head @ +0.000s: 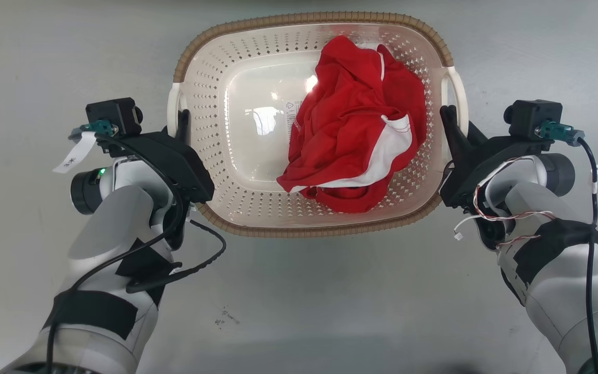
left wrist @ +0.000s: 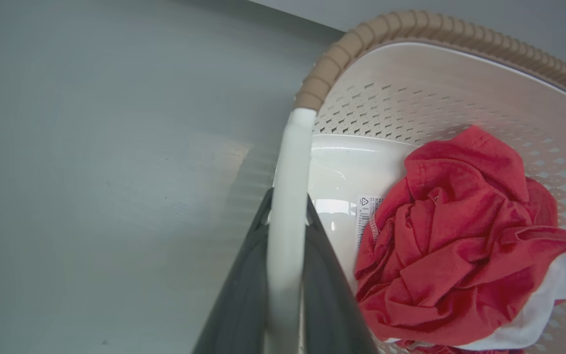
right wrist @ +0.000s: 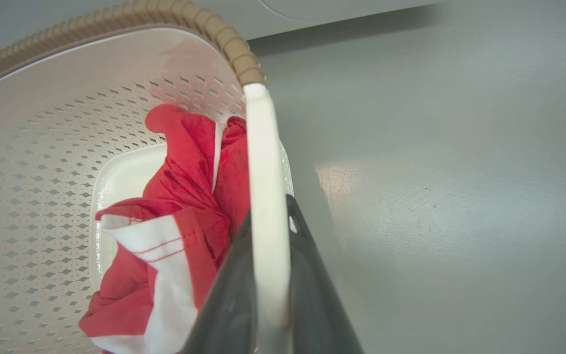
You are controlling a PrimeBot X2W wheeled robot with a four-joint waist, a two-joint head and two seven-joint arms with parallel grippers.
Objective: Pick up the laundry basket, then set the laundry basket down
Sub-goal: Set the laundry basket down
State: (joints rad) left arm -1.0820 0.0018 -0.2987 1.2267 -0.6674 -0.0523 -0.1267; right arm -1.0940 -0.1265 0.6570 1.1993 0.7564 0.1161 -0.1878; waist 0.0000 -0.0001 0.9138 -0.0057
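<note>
Between left tool (head: pixel 181 117) and right tool (head: pixel 451 112) (handles (head: pixel 459 89) pinched) sits basket (head: pixel 309 19).

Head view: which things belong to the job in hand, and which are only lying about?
Job: basket; left gripper, shut on left handle; right gripper, shut on right handle.
Lying about: garment, red and white, inside the basket; floor.

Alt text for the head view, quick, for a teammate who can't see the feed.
The left gripper and right gripper each clamp one of the white side handles of the laundry basket, seen from above over grey floor. A crumpled red and white garment lies in the basket's right half.
</note>
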